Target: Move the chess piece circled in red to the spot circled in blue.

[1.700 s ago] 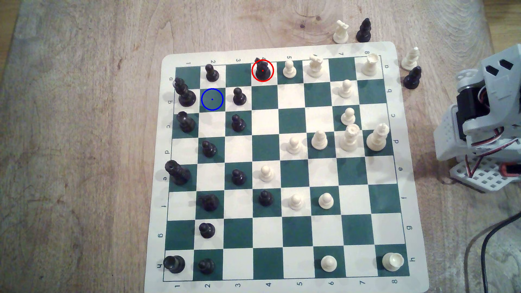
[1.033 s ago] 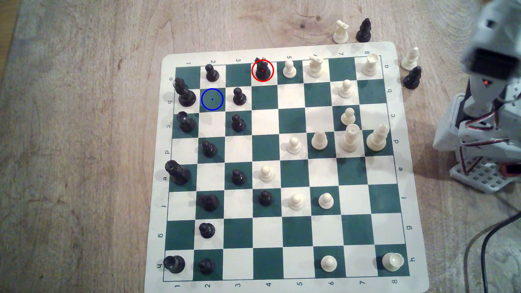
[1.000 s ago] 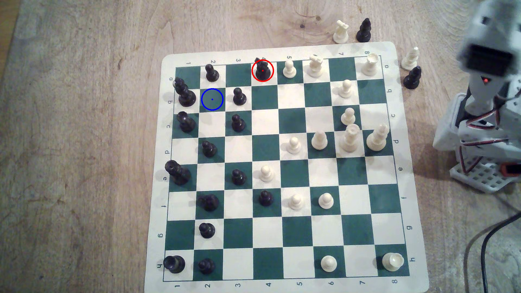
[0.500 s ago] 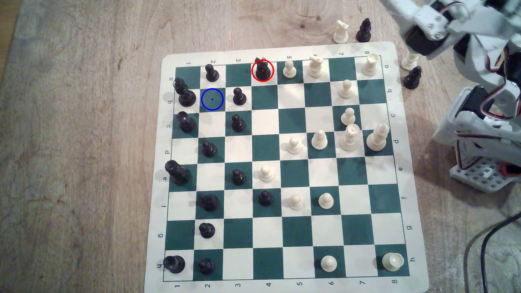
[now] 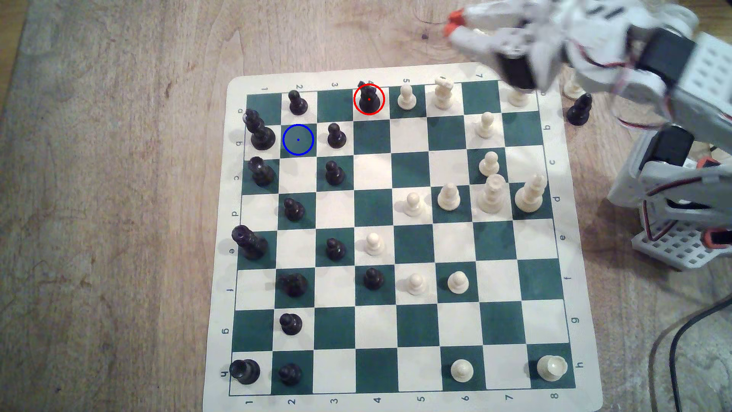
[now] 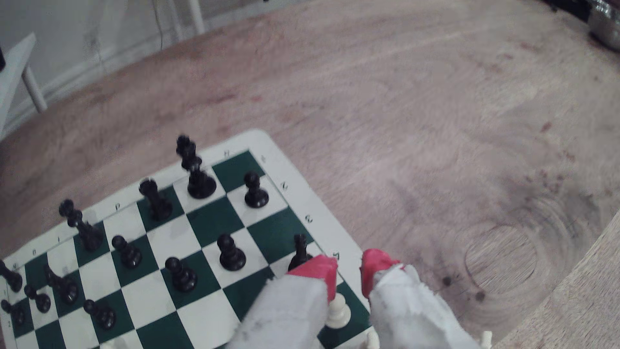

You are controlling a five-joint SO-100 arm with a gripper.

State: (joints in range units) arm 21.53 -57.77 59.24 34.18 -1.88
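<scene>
Parted jaws with nothing between them: my gripper (image 5: 450, 23) hangs in the air with its two red-tipped fingers (image 6: 323, 270) apart, and through the gap the wrist view shows bare board edge and a white pawn (image 6: 339, 312) far below. In the exterior view my arm (image 5: 594, 59) reaches in from the exterior view's right and crosses above the board's upper right corner, with my fingertips out over the wooden table (image 5: 119, 198) beyond the board's top edge, blurred. The chess piece (image 5: 369, 99), the glossy black one ringed in red, stands upright on its square in the top row of the chessboard (image 5: 578, 277), well apart from my gripper and toward the exterior view's left of it. In the wrist view that same piece (image 6: 300, 251) shows just past one red fingertip, part hidden by it. The spot (image 5: 298, 139), a dark green square with the blue ring and dot, lies one row lower and two columns toward the exterior view's left of the piece, with a tall black piece (image 5: 259, 130) on one side and a black pawn (image 5: 336, 136) on the other. No piece stands on it.
</scene>
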